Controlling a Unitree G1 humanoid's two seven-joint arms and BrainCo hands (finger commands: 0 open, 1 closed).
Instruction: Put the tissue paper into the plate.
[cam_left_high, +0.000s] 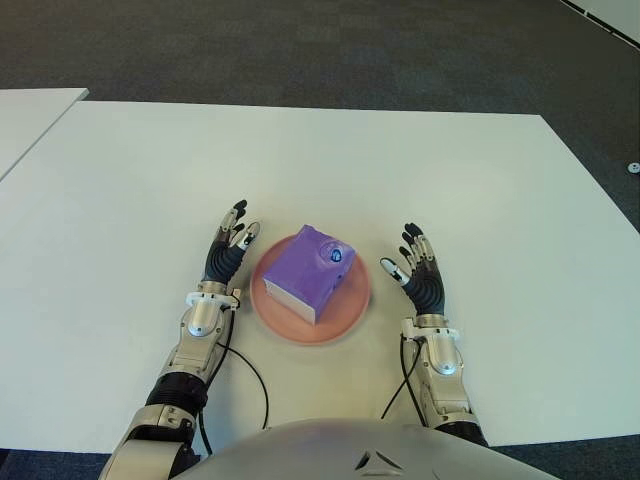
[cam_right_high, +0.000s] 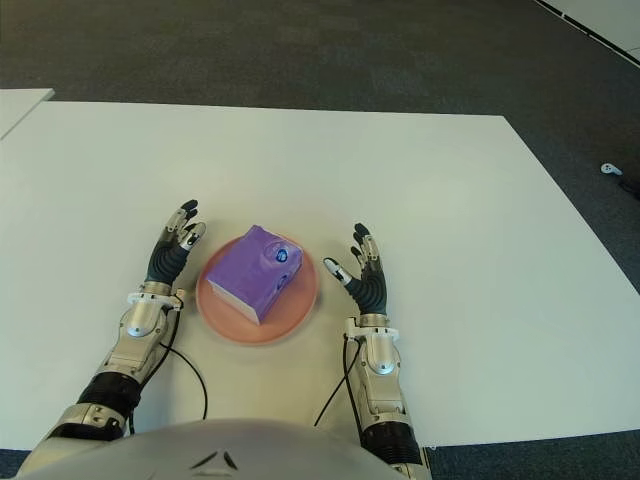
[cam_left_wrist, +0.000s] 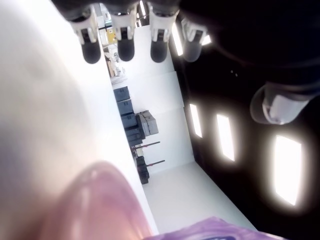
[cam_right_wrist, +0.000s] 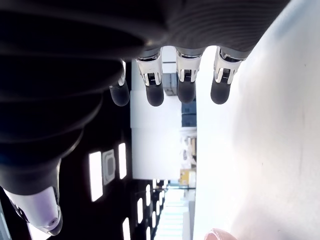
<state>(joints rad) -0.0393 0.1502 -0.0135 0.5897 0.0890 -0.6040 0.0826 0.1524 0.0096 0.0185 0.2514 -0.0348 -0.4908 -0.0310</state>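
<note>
A: Your left hand (cam_left_high: 228, 249), eye views?
B: Just beside the pink plate (cam_left_high: 349, 314) on its left side, fingers straight and spread, holding nothing. Your right hand (cam_left_high: 415, 268) mirrors it to the plate's right, a little apart from the rim, also spread and empty.
A: Tissue paper?
B: Purple tissue pack (cam_left_high: 310, 271) sits in the plate, on the white table (cam_left_high: 130, 190). You're touching neither.
A: Left wrist view?
B: Four fingertips (cam_left_wrist: 125, 49) extended, nothing between them; blurred pink rim and a purple edge of the pack show close by.
A: Right wrist view?
B: Fingers out straight, thumb apart, palm empty, table alongside.
</note>
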